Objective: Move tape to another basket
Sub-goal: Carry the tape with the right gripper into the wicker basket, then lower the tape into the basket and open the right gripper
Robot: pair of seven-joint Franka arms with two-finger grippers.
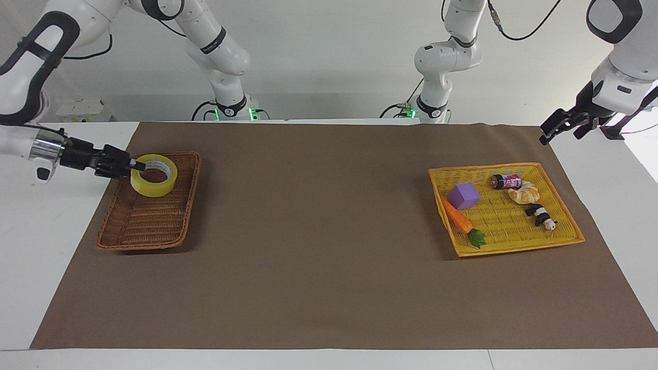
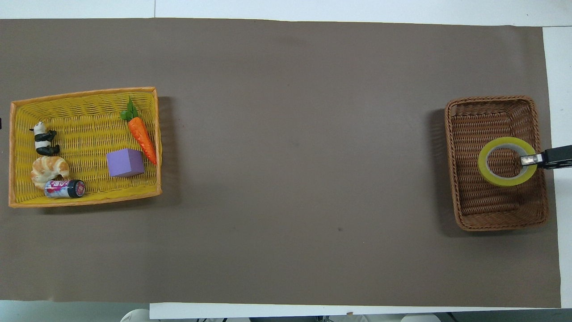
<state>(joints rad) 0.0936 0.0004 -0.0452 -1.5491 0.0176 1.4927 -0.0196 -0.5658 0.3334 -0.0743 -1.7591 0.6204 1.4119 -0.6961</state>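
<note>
Holding the wide roll of translucent yellow packing tape (image 1: pixel 153 175) by its wall, our right end effector (image 1: pixel 134 165) reaches in from the right arm's end of the worktop (image 1: pixel 329 288), with its fingers clamped on the roll's rim, one inside the white core and one outside. We see the roll lying roughly flat, its opening facing upward, raised over the brown woven wicker rectangular basket (image 1: pixel 149 234). In the overhead view the tape (image 2: pixel 507 161) sits over the middle of the basket (image 2: pixel 496 214), toward the side wall where the right end effector (image 2: pixel 529 159) comes in. The roll does not yet touch the basket floor.

Our left end effector (image 1: pixel 556 128) hangs in the air past the brown mat's corner at the left arm's end of the worktop, waiting; its fingers stand wide apart and hold nothing.

On the brown paper mat (image 1: pixel 329 257) toward the left arm's end lies the bright yellow flat plastic mesh basket (image 1: pixel 563 241). In it we count a purple foam cube (image 1: pixel 463 196), an orange toy carrot with green leaves (image 1: pixel 459 218) just beside the cube, a small dark drink can lying on its side (image 1: pixel 506 181), a toy croissant (image 1: pixel 524 192) next to the can, and a small black-and-white panda figure (image 1: pixel 541 216). The two baskets are well apart, with bare mat between them.
</note>
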